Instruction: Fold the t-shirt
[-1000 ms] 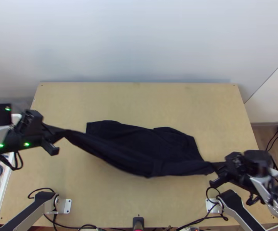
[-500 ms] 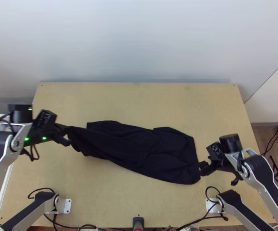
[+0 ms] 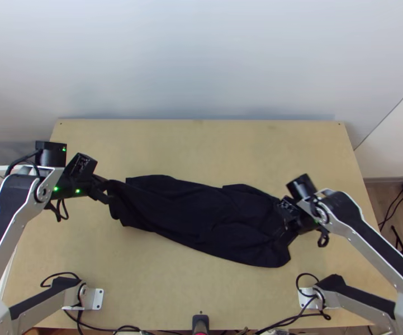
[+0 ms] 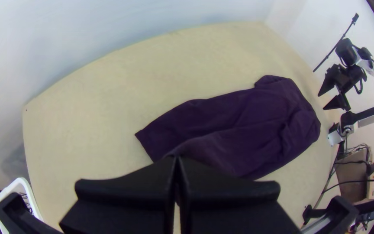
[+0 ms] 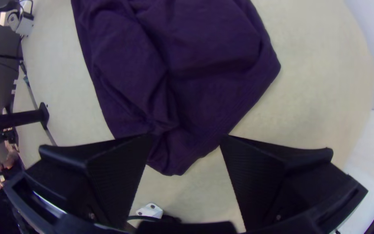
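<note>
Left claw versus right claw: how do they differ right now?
The left claw is closed on the t-shirt; the right claw is spread open and grips nothing. The left claw has one end of the t-shirt drawn up to it, while the right claw is over the opposite end, where the cloth lies rumpled. Both are black, with wide flat fingers.
</note>
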Tool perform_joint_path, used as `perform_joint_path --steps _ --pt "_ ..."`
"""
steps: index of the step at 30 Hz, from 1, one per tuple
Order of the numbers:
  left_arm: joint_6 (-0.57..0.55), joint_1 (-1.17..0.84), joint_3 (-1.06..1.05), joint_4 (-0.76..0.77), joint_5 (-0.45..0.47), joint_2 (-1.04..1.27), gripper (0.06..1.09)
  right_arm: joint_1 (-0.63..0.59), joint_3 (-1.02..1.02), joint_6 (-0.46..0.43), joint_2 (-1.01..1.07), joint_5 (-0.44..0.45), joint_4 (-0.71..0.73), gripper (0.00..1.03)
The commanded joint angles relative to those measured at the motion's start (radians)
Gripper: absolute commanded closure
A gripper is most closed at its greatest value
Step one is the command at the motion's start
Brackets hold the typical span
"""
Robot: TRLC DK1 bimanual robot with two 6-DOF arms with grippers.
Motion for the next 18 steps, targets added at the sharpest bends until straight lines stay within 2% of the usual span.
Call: perform_joint_path --steps 1,3,4,18 --pt "0.005 0.008 0.028 0.009 -0.001 0.034 1.04 0.071 0.068 -0.032 0.134 -0.005 -0.016 0.34" --pt "0.005 0.011 0.033 0.009 -0.001 0.037 1.04 0.082 0.099 -0.031 0.151 -0.029 -0.016 0.47" --pt "0.005 0.014 0.033 0.009 -0.001 0.037 1.04 0.086 0.111 -0.028 0.157 -0.043 -0.016 0.5" --pt "0.005 0.02 0.031 -0.001 -0.001 0.036 1.04 0.241 0.123 0.043 0.277 -0.081 0.001 0.51"
